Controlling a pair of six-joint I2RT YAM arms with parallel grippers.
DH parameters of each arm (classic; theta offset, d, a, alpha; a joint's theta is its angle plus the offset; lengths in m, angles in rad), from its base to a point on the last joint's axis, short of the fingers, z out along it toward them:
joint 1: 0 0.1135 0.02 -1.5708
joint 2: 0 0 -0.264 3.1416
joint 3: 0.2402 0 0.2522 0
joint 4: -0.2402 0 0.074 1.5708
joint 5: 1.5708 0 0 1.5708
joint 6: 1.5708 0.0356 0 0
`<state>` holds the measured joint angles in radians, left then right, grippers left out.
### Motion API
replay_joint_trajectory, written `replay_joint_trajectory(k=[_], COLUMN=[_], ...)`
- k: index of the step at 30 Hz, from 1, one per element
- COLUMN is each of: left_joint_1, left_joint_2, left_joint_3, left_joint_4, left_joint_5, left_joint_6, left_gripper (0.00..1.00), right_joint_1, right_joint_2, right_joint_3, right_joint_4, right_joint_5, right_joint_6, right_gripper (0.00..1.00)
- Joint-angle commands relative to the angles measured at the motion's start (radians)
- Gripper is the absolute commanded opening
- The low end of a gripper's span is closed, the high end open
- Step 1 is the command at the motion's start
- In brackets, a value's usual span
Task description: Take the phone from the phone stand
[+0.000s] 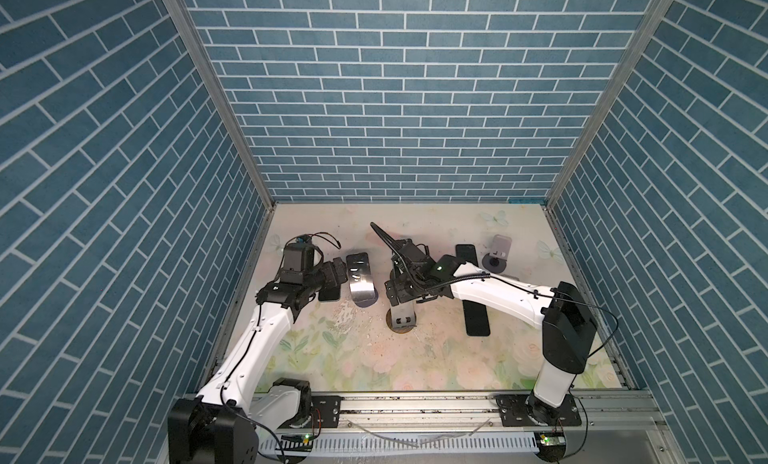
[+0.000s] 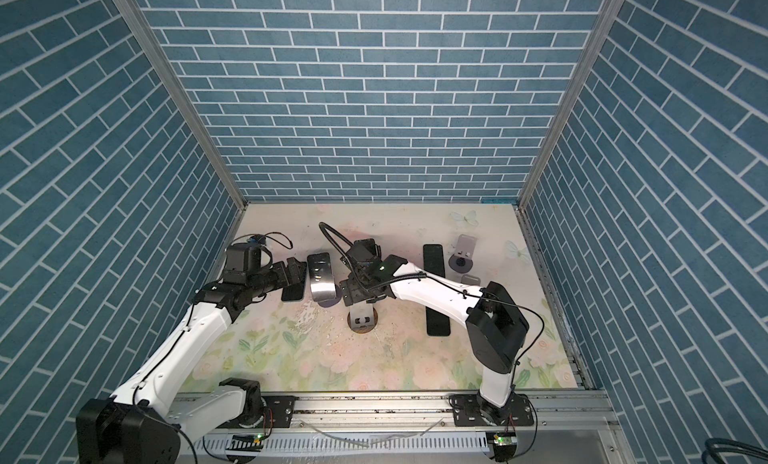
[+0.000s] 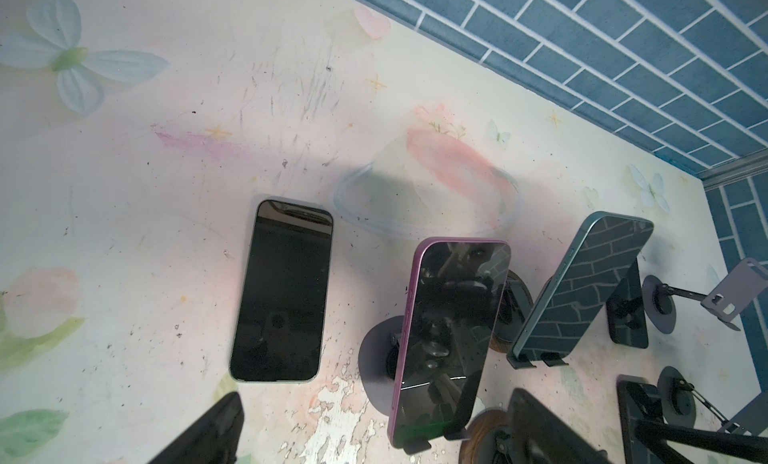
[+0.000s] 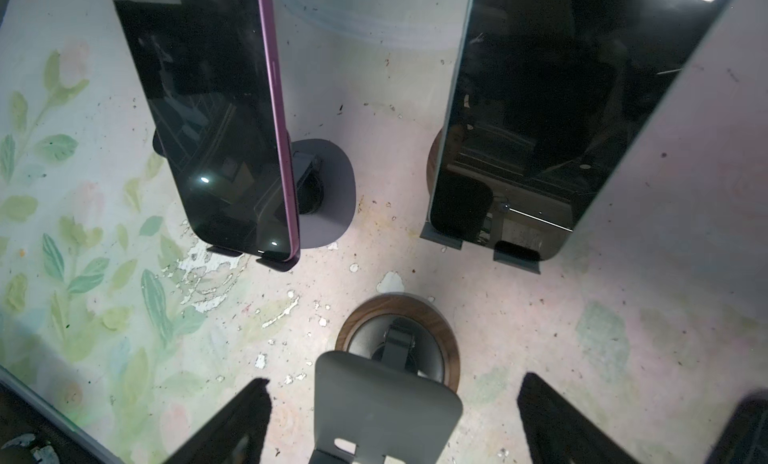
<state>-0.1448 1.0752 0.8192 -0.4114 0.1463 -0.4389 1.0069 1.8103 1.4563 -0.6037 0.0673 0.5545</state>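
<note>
Two phones stand on phone stands. In both top views a purple-edged phone (image 1: 361, 279) (image 2: 321, 281) leans on its dark stand just right of my left gripper (image 1: 338, 273). The left wrist view shows this phone (image 3: 453, 337) beside a teal-edged phone (image 3: 582, 291) on a second stand. My left gripper (image 3: 374, 433) is open and holds nothing. My right gripper (image 4: 390, 424) is open too, its fingers (image 4: 232, 424) either side of an empty wood-based stand (image 4: 395, 358) (image 1: 402, 316). Ahead of it stand the purple phone (image 4: 208, 129) and the teal phone (image 4: 540, 129).
Dark phones lie flat on the floral table: one under my left gripper (image 1: 330, 293) (image 3: 282, 291), two on the right (image 1: 477, 320) (image 2: 434, 260). An empty grey-purple stand (image 1: 496, 254) stands at the back right. Blue brick walls close in three sides.
</note>
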Motion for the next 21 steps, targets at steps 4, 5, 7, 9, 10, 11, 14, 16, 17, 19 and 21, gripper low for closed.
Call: replay_joint_trajectory(k=[4, 5, 7, 9, 10, 11, 14, 16, 17, 19, 21], left_joint_1=[-0.006, -0.006, -0.006, -0.006, -0.006, -0.006, -0.006, -0.006, -0.006, -0.006, -0.006], left_joint_2=[-0.011, -0.010, -0.006, -0.004, -0.004, -0.004, -0.008, -0.008, -0.009, -0.011, -0.013], left_joint_3=[-0.012, -0.013, -0.014, -0.014, -0.015, -0.016, -0.016, -0.014, -0.015, -0.014, -0.014], left_joint_4=[0.012, 0.017, 0.024, 0.029, 0.029, 0.028, 0.028, 0.027, 0.026, 0.025, 0.023], left_joint_5=[0.007, 0.015, 0.026, 0.034, 0.035, 0.035, 0.031, 0.033, 0.034, 0.032, 0.033], left_joint_6=[-0.013, -0.014, -0.019, -0.021, -0.021, -0.020, -0.021, -0.020, -0.021, -0.021, -0.021], left_gripper=[1.00, 1.00, 1.00, 1.00, 1.00, 1.00, 1.00, 1.00, 1.00, 1.00, 1.00], right_joint_1=[0.025, 0.028, 0.032, 0.035, 0.037, 0.039, 0.042, 0.044, 0.043, 0.046, 0.045], right_joint_2=[0.050, 0.054, 0.064, 0.077, 0.083, 0.090, 0.110, 0.123, 0.128, 0.135, 0.138], right_joint_3=[0.068, 0.068, 0.070, 0.075, 0.077, 0.081, 0.098, 0.107, 0.111, 0.112, 0.113], right_joint_4=[-0.117, -0.121, -0.130, -0.139, -0.142, -0.141, -0.143, -0.148, -0.149, -0.151, -0.155], right_joint_5=[0.059, 0.061, 0.066, 0.066, 0.063, 0.058, 0.048, 0.041, 0.038, 0.034, 0.033], right_joint_6=[0.084, 0.091, 0.104, 0.110, 0.109, 0.108, 0.105, 0.106, 0.107, 0.108, 0.111], right_gripper=[0.94, 0.94, 0.94, 0.93, 0.93, 0.92, 0.91, 0.89, 0.88, 0.85, 0.82])
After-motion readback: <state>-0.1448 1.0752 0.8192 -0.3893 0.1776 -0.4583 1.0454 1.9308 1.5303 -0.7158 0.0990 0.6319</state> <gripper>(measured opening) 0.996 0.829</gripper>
